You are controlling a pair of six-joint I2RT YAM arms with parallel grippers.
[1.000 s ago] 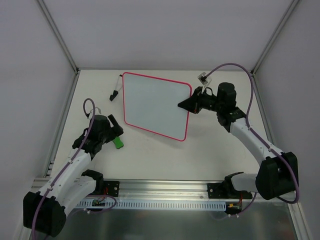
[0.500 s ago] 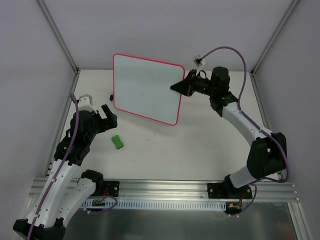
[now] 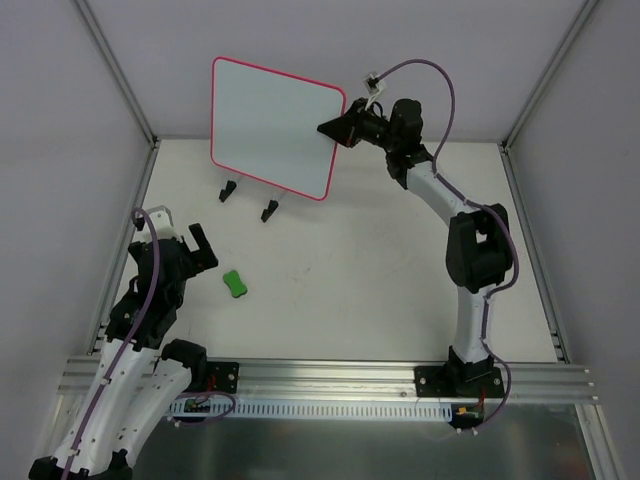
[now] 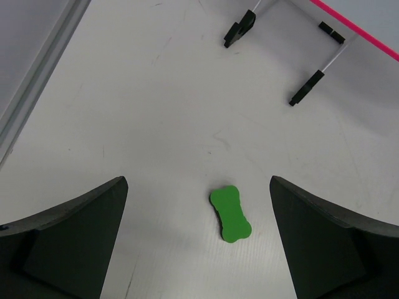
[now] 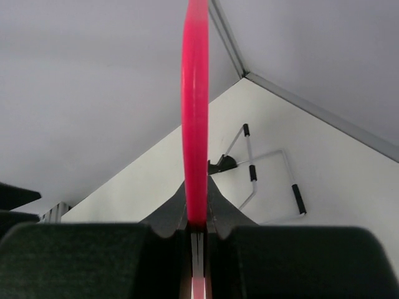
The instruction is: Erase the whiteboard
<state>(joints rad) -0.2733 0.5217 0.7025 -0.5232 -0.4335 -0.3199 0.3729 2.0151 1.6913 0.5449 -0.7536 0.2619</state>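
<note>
The whiteboard (image 3: 272,125) is blank white with a pink-red rim and is held up in the air at the back of the table. My right gripper (image 3: 333,128) is shut on its right edge; in the right wrist view the rim (image 5: 195,112) runs edge-on straight up from between the jaws. The small green eraser block (image 3: 235,284) lies flat on the table. My left gripper (image 3: 183,238) is open and empty, raised above the table to the left of the eraser. In the left wrist view the eraser (image 4: 230,213) lies between the two spread fingers.
The black-footed wire stand (image 3: 248,198) stands on the table below the raised board; it also shows in the left wrist view (image 4: 283,56) and the right wrist view (image 5: 262,174). Grey walls and metal frame posts close in the back and sides.
My right gripper has moved the whiteboard further up and to the left, uncovering the wire stand. My left gripper has risen and drawn back left.
</note>
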